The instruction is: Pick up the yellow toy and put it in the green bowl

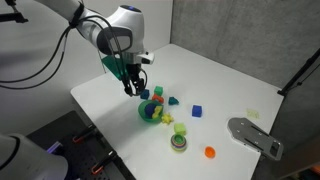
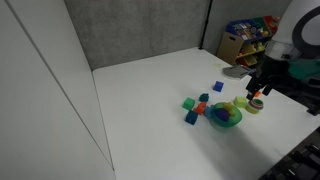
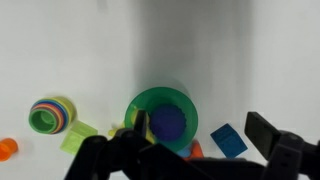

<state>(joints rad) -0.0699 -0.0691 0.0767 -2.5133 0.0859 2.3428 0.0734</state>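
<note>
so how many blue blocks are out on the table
3: one blue block set apart, two more near the green bowl; some may be hidden

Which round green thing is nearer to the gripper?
The larger round green bowl, with a blue piece inside; the smaller green striped ring sits farther away.

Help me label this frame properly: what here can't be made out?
Yellow toy: wrist view, only a blurred sliver shows beside the end effector; shape unclear.
Orange piece: cut off by the wrist view's left edge.
Shelf items: too small, far back in an exterior view.
</note>
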